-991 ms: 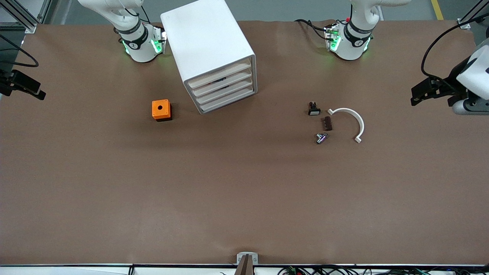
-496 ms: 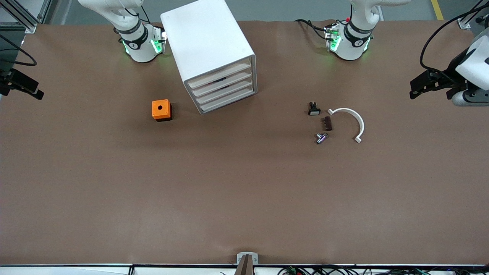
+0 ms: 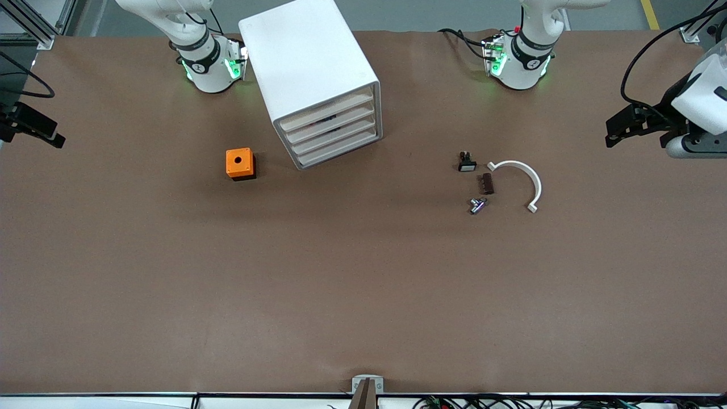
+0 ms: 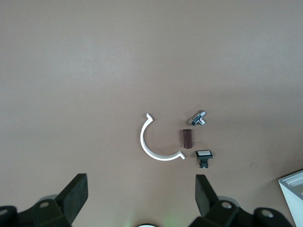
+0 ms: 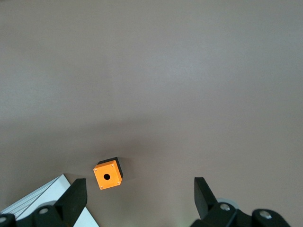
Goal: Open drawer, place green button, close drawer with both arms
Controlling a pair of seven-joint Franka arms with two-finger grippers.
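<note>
The white cabinet stands between the arms' bases with all of its drawers shut. The drawer is the lowest one. The button shows in the front view and the left wrist view. My left gripper hangs open and empty over the left arm's end of the table. In its wrist view the left gripper looks down on a cluster of small parts. My right gripper hangs open and empty at the right arm's end. In its own view the right gripper frames bare table beside the orange box.
The orange box with a hole sits beside the cabinet toward the right arm's end. Toward the left arm's end lie a black white-faced button, a brown block, a metal fitting and a white arc.
The left gripper has drifted slightly toward the bases' side and a bit inward over the table. The right gripper has shifted only a little. Nothing on the table has moved.
</note>
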